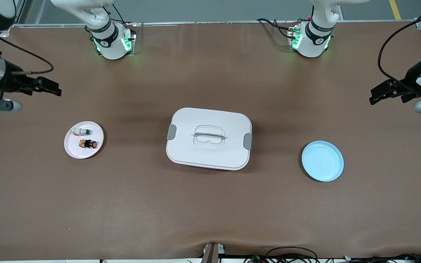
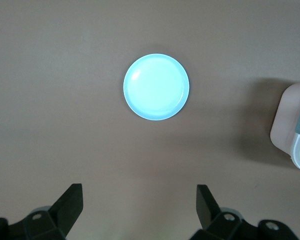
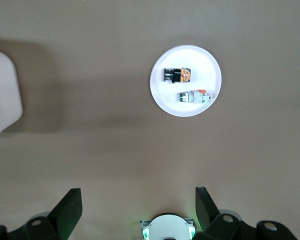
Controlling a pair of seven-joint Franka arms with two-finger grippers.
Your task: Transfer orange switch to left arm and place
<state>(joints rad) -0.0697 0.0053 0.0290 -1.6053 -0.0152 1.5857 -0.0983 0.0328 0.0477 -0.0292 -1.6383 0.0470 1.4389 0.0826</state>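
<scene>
Front view: we look down from high, facing robot bases at 12 o'clock; whole table (image 1: 210, 204) in frame, box (image 1: 209, 138) at centre.

Left wrist view: we look straight down from well above table, blue plate (image 2: 156, 87) near centre, box (image 2: 294, 125) edge at 3 o'clock.

Right wrist view: same height, straight down; white plate (image 3: 185, 81) toward 1 o'clock, box (image 3: 2, 95) edge at 9 o'clock.

Shared: we see box in all three; blue plate (image 1: 322, 161) and white plate (image 1: 84, 140) each in front view plus one wrist view.

Both wrist views cut off the box (image 2: 295, 130); the front view crops both arms.
</scene>
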